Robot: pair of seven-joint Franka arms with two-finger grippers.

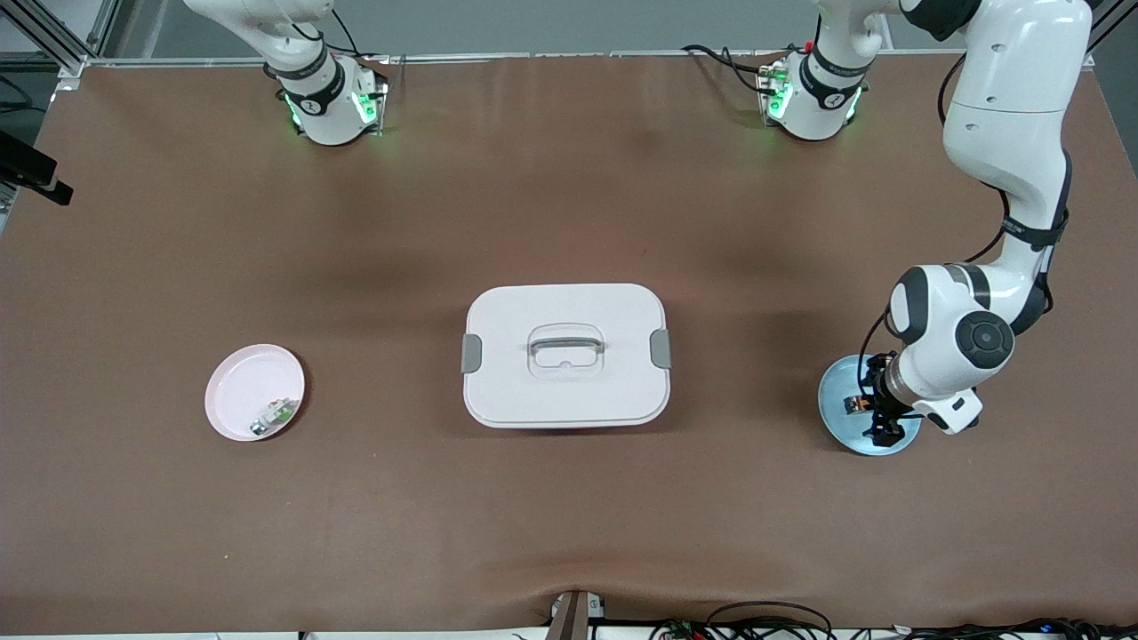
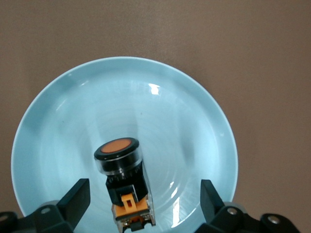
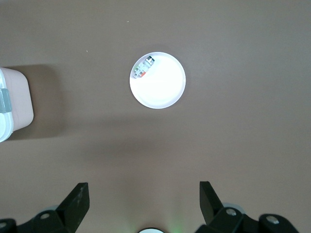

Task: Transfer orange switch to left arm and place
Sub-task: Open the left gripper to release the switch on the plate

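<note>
The orange switch (image 2: pixel 124 184) lies on its side on a blue plate (image 2: pixel 146 97), with its orange cap at one end and its orange block at the other. In the front view the switch (image 1: pixel 855 404) and plate (image 1: pixel 840 382) are at the left arm's end of the table. My left gripper (image 2: pixel 144 191) is open low over the plate, one finger on each side of the switch and neither touching it; it also shows in the front view (image 1: pixel 876 413). My right gripper (image 3: pixel 143 191) is open and empty, high above bare table. The white box (image 1: pixel 565 356) sits mid-table.
A pink plate (image 1: pixel 244 382) at the right arm's end holds a small green-and-white part (image 1: pixel 276 415). The right wrist view shows that plate (image 3: pixel 163 87), the part (image 3: pixel 144 68) and a corner of the box (image 3: pixel 12 104). Brown mat covers the table.
</note>
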